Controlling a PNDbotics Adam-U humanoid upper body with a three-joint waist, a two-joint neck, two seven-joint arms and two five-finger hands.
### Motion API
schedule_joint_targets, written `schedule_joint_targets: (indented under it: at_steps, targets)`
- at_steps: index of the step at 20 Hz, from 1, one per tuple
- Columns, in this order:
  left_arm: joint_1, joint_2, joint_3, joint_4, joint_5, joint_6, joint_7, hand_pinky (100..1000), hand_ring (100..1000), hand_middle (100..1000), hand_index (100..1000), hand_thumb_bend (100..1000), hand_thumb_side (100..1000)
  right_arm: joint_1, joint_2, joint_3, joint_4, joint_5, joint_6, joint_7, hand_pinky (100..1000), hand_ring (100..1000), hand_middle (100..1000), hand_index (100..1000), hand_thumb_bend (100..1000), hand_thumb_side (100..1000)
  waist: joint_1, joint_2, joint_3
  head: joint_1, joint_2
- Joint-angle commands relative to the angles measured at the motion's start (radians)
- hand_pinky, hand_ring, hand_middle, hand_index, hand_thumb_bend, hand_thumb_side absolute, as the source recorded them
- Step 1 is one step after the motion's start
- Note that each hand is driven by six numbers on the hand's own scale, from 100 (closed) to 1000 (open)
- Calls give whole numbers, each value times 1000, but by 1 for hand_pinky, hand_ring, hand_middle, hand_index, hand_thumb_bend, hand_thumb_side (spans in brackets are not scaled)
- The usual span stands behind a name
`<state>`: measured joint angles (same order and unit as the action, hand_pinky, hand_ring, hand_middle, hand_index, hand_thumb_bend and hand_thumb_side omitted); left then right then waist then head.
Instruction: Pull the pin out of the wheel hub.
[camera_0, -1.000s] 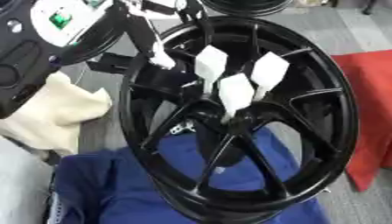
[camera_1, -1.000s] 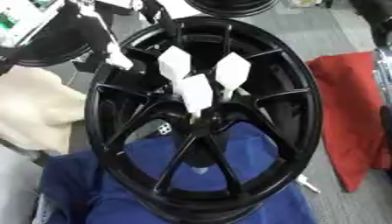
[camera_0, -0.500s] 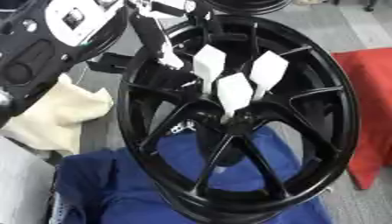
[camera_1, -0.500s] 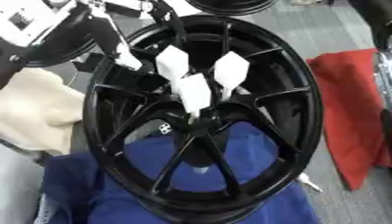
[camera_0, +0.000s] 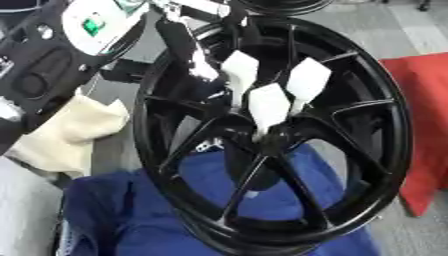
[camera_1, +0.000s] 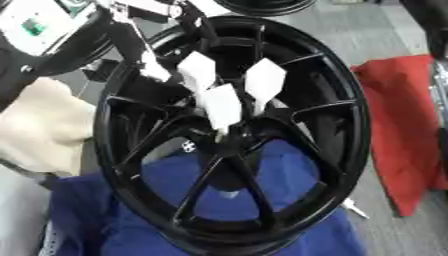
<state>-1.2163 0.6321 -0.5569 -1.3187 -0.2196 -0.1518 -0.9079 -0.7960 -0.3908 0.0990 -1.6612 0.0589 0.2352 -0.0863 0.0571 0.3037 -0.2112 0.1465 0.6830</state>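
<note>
A: Okay, biggest first. Black wheel hub (camera_0: 350, 150) fills most of both eye views, lying flat, face toward the camera, thin spokes running out from the centre.

B: What's under it?

A: Blue cloth (camera_1: 289, 200) under the lower rim, showing through the spokes. Red cloth (camera_1: 398, 125) on the grey floor to the right, beside the rim. Cream cloth (camera_0: 66, 132) on the left, just beside the rim.

B: Arms?

A: Left arm (camera_0: 52, 55) comes in from the upper left, black with a white panel and a green mark. Left hand (camera_0: 188, 47) is at the top left of the rim, reaching in over the spokes. It's dark on dark, so I cannot tell how its fingers sit or whether they hold anything.

B: Right hand?

A: Only a dark shape at the top right corner of the right eye view; can't say it's the hand.

B: And the pins?

A: Three white pins (camera_0: 269, 105), solid block-shaped heads on thin stems. All stand up from the middle of the hub, close together. Front one's stem goes down into the centre; the other two sit just behind it, left and right.

B: Anything small?

A: Small white logo mark (camera_1: 187, 145) just left of the centre.
</note>
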Motion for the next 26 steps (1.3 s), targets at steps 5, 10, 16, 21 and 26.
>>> schedule_joint_targets:
  at_steps: [5,10,16,21,26]
  targets:
    - [-15,6,1,3,2,13,1,883,918,860,917,324,352,-18,-5,-8,-8,-6,-5,-12,669,556,550,691,100,691,-2,-13,-4,2,-13]
    - [-8,-2,11,30,-14,16,1,881,917,864,919,322,352,-19,0,-8,-9,-9,-8,-14,669,556,550,691,100,692,-2,-10,-8,5,-20]
    - [-9,-15,20,56,-20,9,1,867,904,838,899,280,341,-15,0,-9,-8,-13,-9,-16,669,556,550,691,100,693,-2,-6,-10,6,-21]
    - [-9,-19,19,56,-8,14,1,837,862,736,830,228,334,-11,2,-12,-8,-16,-11,-22,670,558,552,692,100,695,-3,-5,-11,6,-20]
    - [-9,-21,16,51,9,28,1,816,790,613,737,163,317,-8,3,-14,-6,-18,-10,-31,670,558,552,692,100,697,-3,-4,-13,7,-19]
